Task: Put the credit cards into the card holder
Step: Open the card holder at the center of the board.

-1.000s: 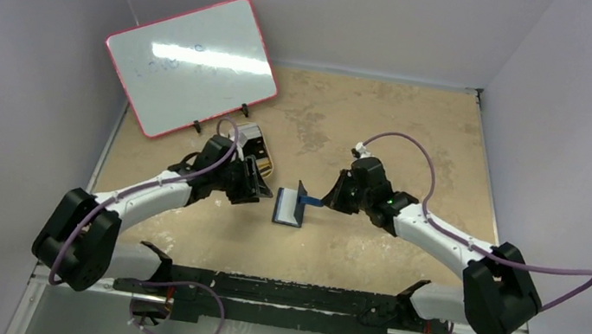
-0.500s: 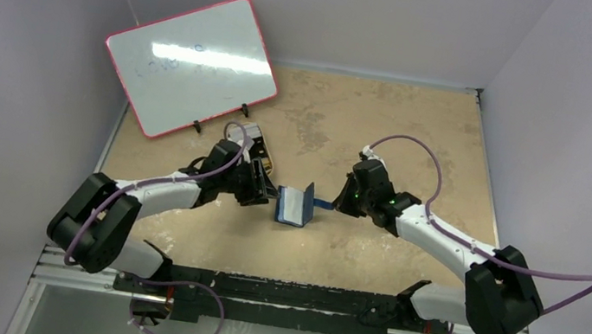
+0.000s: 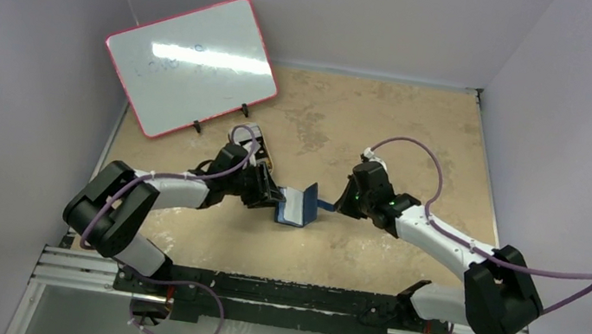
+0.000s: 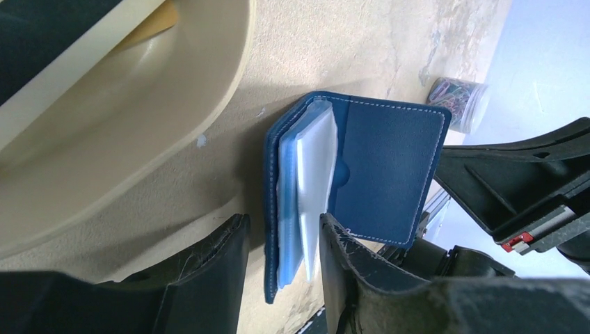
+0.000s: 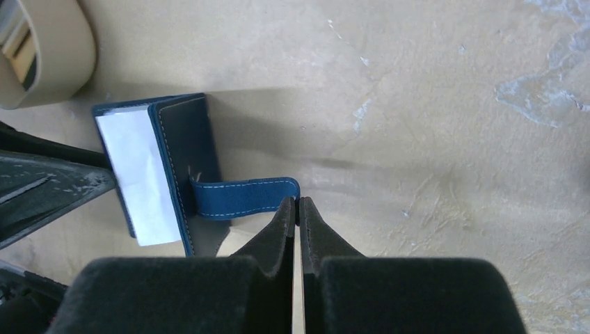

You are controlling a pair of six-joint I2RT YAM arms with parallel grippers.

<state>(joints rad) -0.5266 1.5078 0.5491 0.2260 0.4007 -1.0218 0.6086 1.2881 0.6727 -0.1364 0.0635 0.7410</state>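
Mid-table, the holder [image 3: 297, 206] has its flap held up by the right claw [image 5: 297, 203] pinching the tab [image 5: 240, 197], and the left claw [image 4: 282, 233] just slid in, part-open around the pockets, so it's nearly braced but looks card-free.

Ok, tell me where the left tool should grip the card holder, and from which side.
Probably the lower cover with its clear sleeves, at their free end, from the left: the right tool pinches the tab, propping the flap and exposing that end.
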